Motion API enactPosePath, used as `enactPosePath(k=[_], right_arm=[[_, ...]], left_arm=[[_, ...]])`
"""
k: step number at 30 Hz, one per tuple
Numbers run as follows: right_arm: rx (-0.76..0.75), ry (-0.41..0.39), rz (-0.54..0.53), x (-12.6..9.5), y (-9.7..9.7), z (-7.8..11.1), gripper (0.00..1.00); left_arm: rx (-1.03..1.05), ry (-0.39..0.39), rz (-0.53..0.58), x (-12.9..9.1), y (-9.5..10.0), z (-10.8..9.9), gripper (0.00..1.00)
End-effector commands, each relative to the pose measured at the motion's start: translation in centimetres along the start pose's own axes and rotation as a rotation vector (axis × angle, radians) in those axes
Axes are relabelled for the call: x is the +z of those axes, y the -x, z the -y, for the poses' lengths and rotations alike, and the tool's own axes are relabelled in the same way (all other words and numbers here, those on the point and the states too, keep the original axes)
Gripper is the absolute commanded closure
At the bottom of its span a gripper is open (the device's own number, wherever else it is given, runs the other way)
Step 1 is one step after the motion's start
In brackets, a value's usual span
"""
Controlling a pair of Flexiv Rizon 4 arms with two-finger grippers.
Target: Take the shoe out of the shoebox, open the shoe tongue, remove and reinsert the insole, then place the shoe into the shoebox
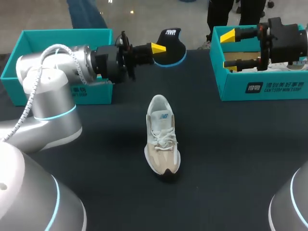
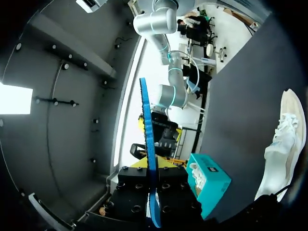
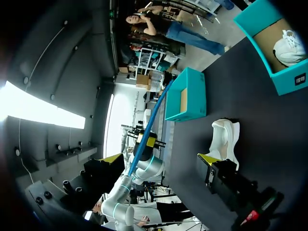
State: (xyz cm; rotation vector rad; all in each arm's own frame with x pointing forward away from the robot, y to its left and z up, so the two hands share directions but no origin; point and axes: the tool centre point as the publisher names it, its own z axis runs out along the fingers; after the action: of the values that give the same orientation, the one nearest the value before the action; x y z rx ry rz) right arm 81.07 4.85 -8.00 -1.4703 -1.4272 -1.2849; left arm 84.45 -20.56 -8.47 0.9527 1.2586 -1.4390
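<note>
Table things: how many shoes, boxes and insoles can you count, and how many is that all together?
Shoes: 2, one shoe on the table, a second shoe in the right shoebox
Teal shoeboxes: 2, the right shoebox and the left shoebox
Insoles: 1, the insole held in the left gripper
Total: 5

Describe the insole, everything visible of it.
The insole is dark on top, with small white print at one end and a bright blue rim. It looks thin. It is out of the shoe and held in the air, pinched at one side between the left gripper's fingers. The left wrist view shows it edge-on.
</note>
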Motion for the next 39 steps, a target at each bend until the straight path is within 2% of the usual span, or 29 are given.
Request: enactPosePath(k=[1, 6, 7, 18, 19, 21, 23, 24, 25, 26, 27, 28, 31, 33, 35, 39], right_arm=[[0.001, 0.000, 0.001, 0.1, 0.0, 0.0, 0.00], [0.001, 0.000, 0.001, 0.1, 0.0, 0.0, 0.00], [0.001, 0.000, 0.001, 0.1, 0.0, 0.0, 0.00], [0.001, 0.000, 0.001, 0.1, 0.0, 0.0, 0.00], [0.001, 0.000, 0.001, 0.1, 0.0, 0.0, 0.00], [0.001, 0.000, 0.001, 0.1, 0.0, 0.0, 0.00], [0.001, 0.000, 0.001, 0.1, 0.0, 0.0, 0.00], [0.001, 0.000, 0.001, 0.1, 0.0, 0.0, 0.00], [0.001, 0.000, 0.001, 0.1, 0.0, 0.0, 0.00], [0.001, 0.000, 0.001, 0.1, 0.0, 0.0, 0.00], [0.001, 0.000, 0.001, 0.1, 0.0, 0.0, 0.00], [0.001, 0.000, 0.001, 0.1, 0.0, 0.0, 0.00], [0.001, 0.000, 0.001, 0.1, 0.0, 0.0, 0.00], [0.001, 0.000, 0.001, 0.1, 0.0, 0.0, 0.00], [0.001, 0.000, 0.001, 0.1, 0.0, 0.0, 0.00], [0.001, 0.000, 0.001, 0.1, 0.0, 0.0, 0.00]], left_arm=[[-0.896, 0.076, 0.000, -0.6, 0.2, 0.9, 1.00], [-1.055, 0.062, -0.003, -0.8, 0.2, 1.1, 1.00], [-1.017, 0.041, 0.003, -0.8, 0.3, 0.9, 1.00], [-1.017, 0.041, 0.003, -0.8, 0.3, 0.9, 1.00], [-1.130, -0.018, 0.033, -0.6, 0.2, 1.1, 1.00], [-1.312, -0.029, 0.069, -0.3, -0.1, 1.3, 1.00], [-1.531, -0.009, 0.100, -0.2, -0.2, 1.4, 1.00], [-1.547, -0.016, 0.103, -0.1, -0.2, 1.5, 1.00], [-1.629, 0.023, 0.099, -0.2, -0.2, 1.6, 1.00], [-1.690, 0.030, 0.059, -0.2, -0.4, 1.7, 1.00], [-1.752, 0.036, 0.086, -0.2, -0.4, 1.8, 1.00], [-1.809, 0.050, 0.051, -0.3, -0.5, 1.9, 1.00], [-1.917, 0.060, 0.004, -0.3, -0.5, 2.0, 1.00], [-1.970, 0.095, -0.015, -0.5, -0.6, 1.8, 1.00], [-1.957, 0.126, -0.002, -0.6, -0.6, 1.4, 1.00], [-1.958, 0.123, -0.012, -0.7, -0.6, 1.4, 1.00]])
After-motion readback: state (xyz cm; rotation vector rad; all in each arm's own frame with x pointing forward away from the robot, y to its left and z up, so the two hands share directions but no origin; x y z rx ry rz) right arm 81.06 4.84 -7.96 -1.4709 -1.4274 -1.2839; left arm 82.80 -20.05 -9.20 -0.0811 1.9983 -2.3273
